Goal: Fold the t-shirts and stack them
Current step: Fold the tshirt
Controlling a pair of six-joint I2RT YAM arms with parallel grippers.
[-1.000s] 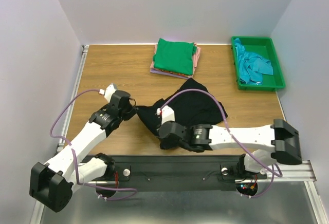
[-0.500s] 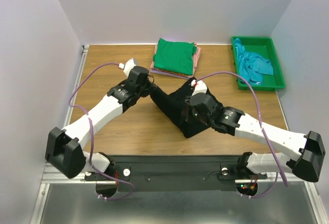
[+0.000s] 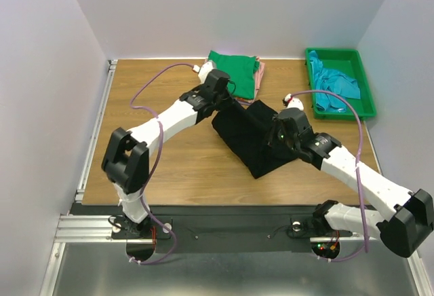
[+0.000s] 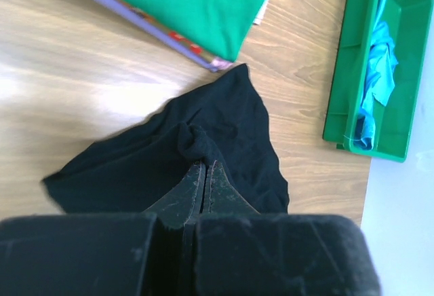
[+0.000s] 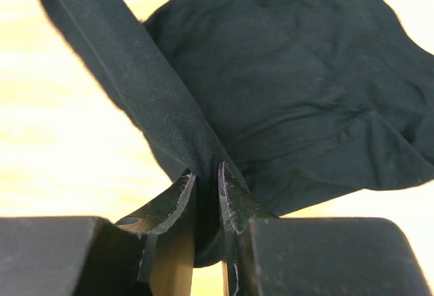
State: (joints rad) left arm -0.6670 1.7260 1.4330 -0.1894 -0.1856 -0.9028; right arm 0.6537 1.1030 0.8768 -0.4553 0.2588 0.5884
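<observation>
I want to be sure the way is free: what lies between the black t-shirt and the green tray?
Only bare wooden table, as the left wrist view shows plainly. The black t-shirt and the green tray do not touch.

Green tray (image 3: 344, 114) on wooden table (image 3: 176, 167)

Black t-shirt (image 3: 249, 143) beside folded stack (image 3: 234, 73)
</observation>
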